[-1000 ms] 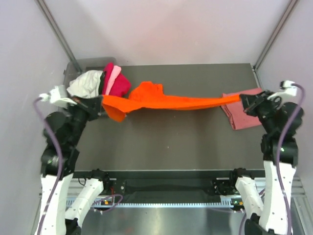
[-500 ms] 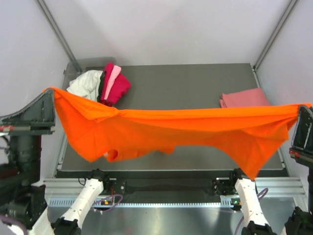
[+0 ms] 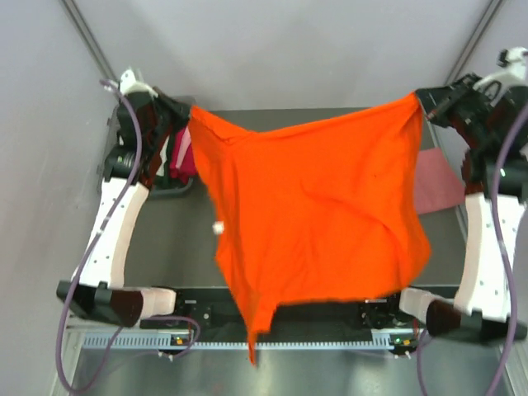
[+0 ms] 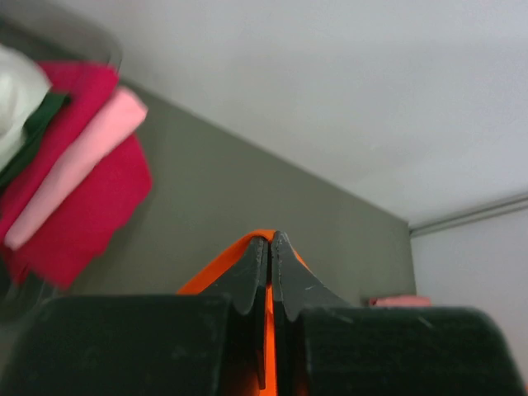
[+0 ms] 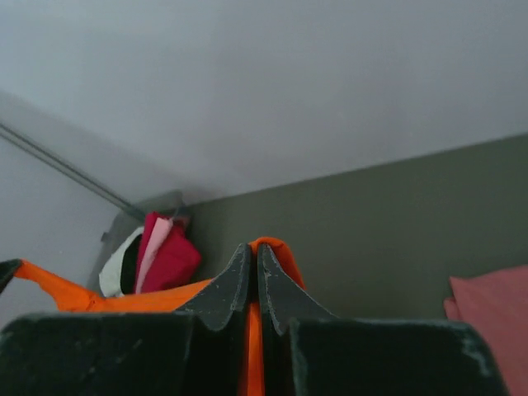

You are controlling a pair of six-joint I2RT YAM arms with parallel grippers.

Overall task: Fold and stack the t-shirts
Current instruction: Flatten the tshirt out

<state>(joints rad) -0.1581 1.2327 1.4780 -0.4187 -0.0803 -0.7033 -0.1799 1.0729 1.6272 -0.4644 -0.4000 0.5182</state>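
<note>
The bright orange t-shirt (image 3: 313,214) hangs spread in the air between my two grippers, high over the table. My left gripper (image 3: 183,115) is shut on its top left corner; orange cloth (image 4: 268,313) shows between the closed jaws. My right gripper (image 3: 422,101) is shut on its top right corner, with the same orange cloth (image 5: 252,346) pinched between the jaws. A folded salmon-pink shirt (image 3: 437,181) lies at the table's right side. Magenta (image 4: 78,214), light pink (image 4: 74,165), white (image 4: 12,99) and dark green shirts lie heaped at the back left.
A grey plastic bin (image 5: 153,205) stands at the back left corner by the heap. The dark table (image 3: 181,239) is walled by pale panels at the back and on both sides. The hanging shirt hides most of the table's middle.
Both arms have swung back, the right one also up, lifting the orange shirt from a low stretched band to a tall hanging sheet. Both grips have held.
</note>
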